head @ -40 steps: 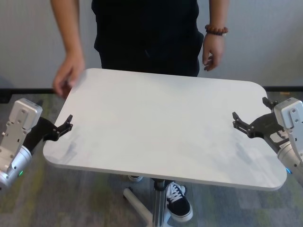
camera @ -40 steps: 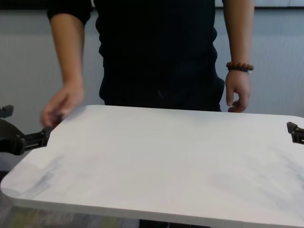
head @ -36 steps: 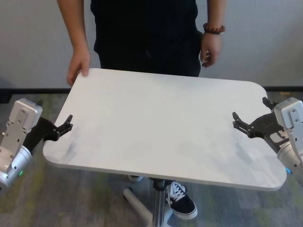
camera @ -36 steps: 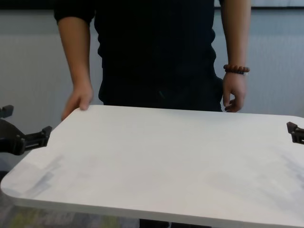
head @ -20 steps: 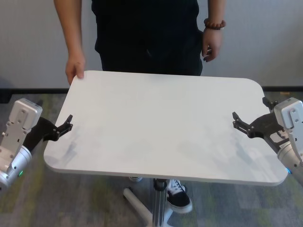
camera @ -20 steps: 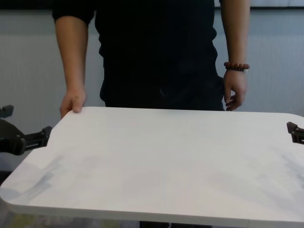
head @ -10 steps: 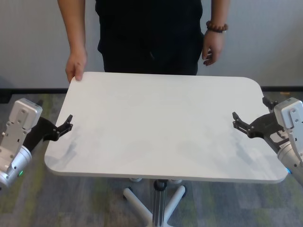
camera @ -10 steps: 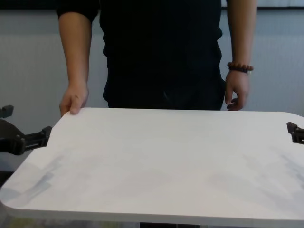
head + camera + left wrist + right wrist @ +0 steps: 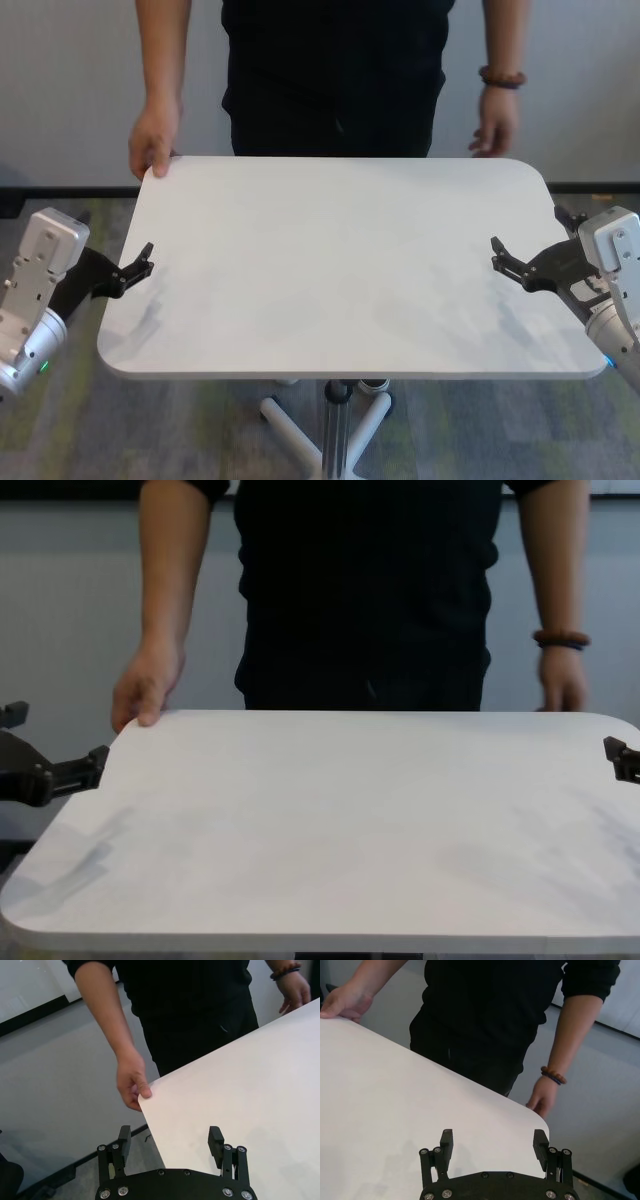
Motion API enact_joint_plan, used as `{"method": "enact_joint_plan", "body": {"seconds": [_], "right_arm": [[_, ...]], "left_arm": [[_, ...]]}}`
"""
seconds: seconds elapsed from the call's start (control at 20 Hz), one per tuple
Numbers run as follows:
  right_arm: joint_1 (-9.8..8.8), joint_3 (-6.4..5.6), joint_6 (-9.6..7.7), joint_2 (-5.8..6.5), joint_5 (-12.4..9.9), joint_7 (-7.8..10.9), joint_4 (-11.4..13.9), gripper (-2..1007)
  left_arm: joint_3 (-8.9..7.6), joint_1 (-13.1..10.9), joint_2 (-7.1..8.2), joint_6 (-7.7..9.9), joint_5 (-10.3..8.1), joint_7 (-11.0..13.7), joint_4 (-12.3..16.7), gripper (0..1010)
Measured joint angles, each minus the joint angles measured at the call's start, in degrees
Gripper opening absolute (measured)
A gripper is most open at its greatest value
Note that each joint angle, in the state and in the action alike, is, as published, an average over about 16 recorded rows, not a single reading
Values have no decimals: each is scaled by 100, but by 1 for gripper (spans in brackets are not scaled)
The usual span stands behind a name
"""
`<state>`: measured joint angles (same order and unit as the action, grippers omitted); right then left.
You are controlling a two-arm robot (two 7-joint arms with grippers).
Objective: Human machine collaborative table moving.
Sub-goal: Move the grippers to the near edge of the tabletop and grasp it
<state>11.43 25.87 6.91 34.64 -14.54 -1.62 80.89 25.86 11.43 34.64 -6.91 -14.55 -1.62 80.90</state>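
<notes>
The white table [image 9: 340, 270] stands between my two arms on its silver pole [image 9: 336, 432]. The human [image 9: 335, 70] in black stands at its far side, one hand [image 9: 150, 145] on the far left corner, the braceleted hand [image 9: 495, 130] just off the far right corner. My left gripper [image 9: 135, 268] is open at the table's left edge; in the left wrist view [image 9: 170, 1142] that edge runs between its fingers. My right gripper [image 9: 530, 240] is open at the right edge, with the table's far corner [image 9: 537, 1117] by one finger. Neither grips anything.
The table's white star base [image 9: 290, 425] rests on grey-green carpet [image 9: 180, 430]. A pale wall [image 9: 60, 80] with a dark skirting runs behind the human. In the chest view the tabletop [image 9: 330, 820] spans almost the whole width.
The tabletop has swung, its far edge now level. The human has shifted right and reached the braceleted hand out to the far right corner. My arms have not moved.
</notes>
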Motion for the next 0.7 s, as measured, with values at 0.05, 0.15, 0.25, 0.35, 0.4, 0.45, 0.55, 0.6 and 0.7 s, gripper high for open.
{"method": "enact_joint_plan", "body": {"seconds": [0.05,0.15,0.25,0.35,0.4,0.45,0.55,0.6,0.7], "right_arm": [[0,0,0,0,0,0,0,1005],[0,0,0,0,0,0,0,1005],[0,0,0,0,0,0,0,1005],[0,0,0,0,0,0,0,1005],[0,0,0,0,0,0,0,1005],[0,0,0,0,0,0,0,1005],[0,0,0,0,0,0,0,1005],[0,0,0,0,0,0,0,1005],[0,0,0,0,0,0,0,1005]], "left_arm": [[0,0,0,0,0,0,0,1001],[0,0,0,0,0,0,0,1001],[0,0,0,0,0,0,0,1001],[0,0,0,0,0,0,0,1001],[0,0,0,0,0,0,0,1001],[0,0,0,0,0,0,0,1001],[0,0,0,0,0,0,0,1001],[0,0,0,0,0,0,0,1001],[0,0,0,0,0,0,0,1001]]}}
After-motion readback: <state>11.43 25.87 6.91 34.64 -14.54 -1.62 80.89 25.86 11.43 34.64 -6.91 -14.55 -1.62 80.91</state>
